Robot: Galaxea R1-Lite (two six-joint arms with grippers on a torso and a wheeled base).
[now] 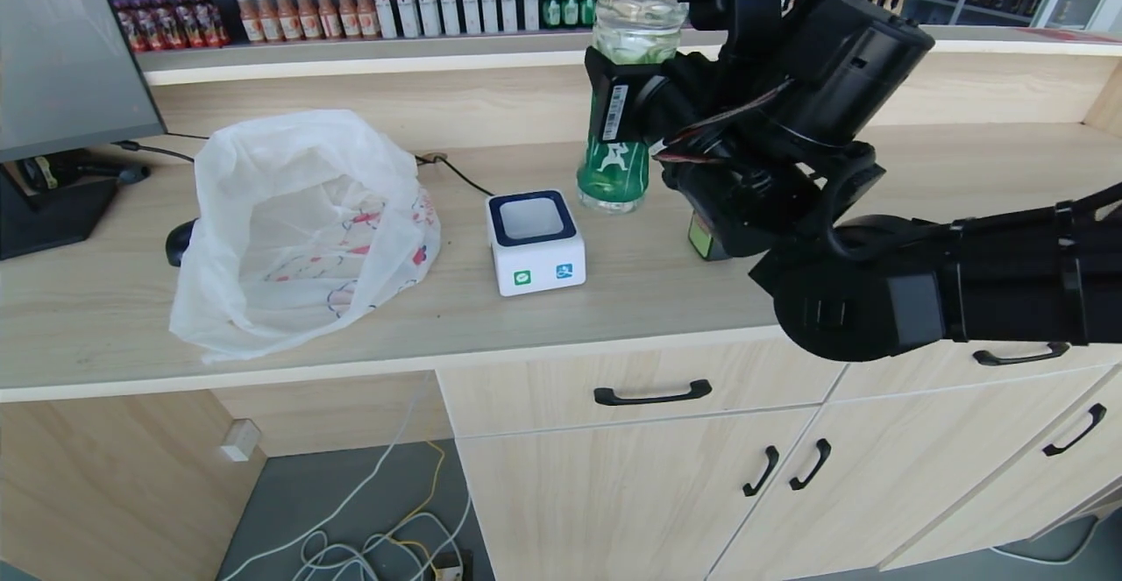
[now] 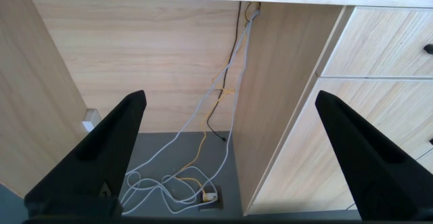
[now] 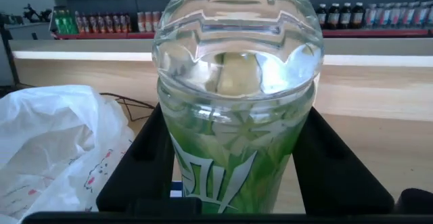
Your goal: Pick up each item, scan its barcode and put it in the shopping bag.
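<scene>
head view has the right gripper [image 1: 619, 101] raised above the surface [image 1: 666, 296], its fingers [image 1: 600, 90] clamped on the middle of the bottle [image 1: 633, 24], a clear one with a green label. the bottle stands close to upright, its neck above the fingers and its green base below them, just beside the white scanner [image 1: 535, 244] on the side away from the shopping bag [image 1: 298, 222]; i cannot tell whether the base touches the surface. the bag lies open on the surface, on the scanner's other side, well apart from the bottle. right wrist view looks along the bottle [image 3: 233, 116] with one dark finger on each flank, pressed against the label, and the bag [image 3: 54, 149] off to one side. left wrist view has the left gripper [image 2: 226, 153] hanging below the surface's edge in front of the cabinet, its fingers [image 2: 95, 160] wide apart and holding nothing, with loose cables [image 2: 183, 176] on the floor beneath.
</scene>
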